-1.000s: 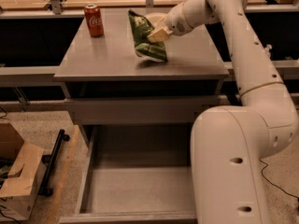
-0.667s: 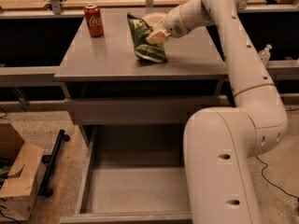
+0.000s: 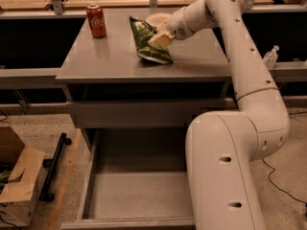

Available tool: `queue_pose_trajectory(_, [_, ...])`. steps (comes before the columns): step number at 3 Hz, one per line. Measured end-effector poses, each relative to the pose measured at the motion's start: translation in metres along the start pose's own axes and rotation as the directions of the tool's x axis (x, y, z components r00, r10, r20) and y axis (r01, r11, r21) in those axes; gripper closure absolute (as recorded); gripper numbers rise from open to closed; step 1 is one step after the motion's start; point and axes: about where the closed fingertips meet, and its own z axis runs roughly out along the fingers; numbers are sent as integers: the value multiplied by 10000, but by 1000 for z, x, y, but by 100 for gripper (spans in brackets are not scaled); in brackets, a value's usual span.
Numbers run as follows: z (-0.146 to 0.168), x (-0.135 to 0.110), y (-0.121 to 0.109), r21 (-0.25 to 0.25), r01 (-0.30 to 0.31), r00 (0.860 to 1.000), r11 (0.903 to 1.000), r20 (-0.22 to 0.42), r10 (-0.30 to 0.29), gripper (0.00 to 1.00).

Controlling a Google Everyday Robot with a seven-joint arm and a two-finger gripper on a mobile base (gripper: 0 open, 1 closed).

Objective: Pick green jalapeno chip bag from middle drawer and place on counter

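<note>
The green jalapeno chip bag stands tilted on the grey counter, its lower end resting on the top. My gripper is on the bag's right side, above the counter's middle, fingers opening at the bag. The middle drawer is pulled out below, its grey floor bare. My arm covers the drawer's right side.
A red soda can stands at the counter's back left. A pale bowl sits behind the bag. A cardboard box and a black bar lie on the floor at left. A small bottle stands at right.
My gripper and the bag have shifted a little left and down; the bag's lower end stays on the top.
</note>
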Motion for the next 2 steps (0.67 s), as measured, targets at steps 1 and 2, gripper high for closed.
queue_pose_trajectory(1, [6,1,1,-71,-13,10000,10000,-2,13,0])
queue_pose_trajectory(2, [6,1,1,-73,-13,10000,10000,-2,13,0])
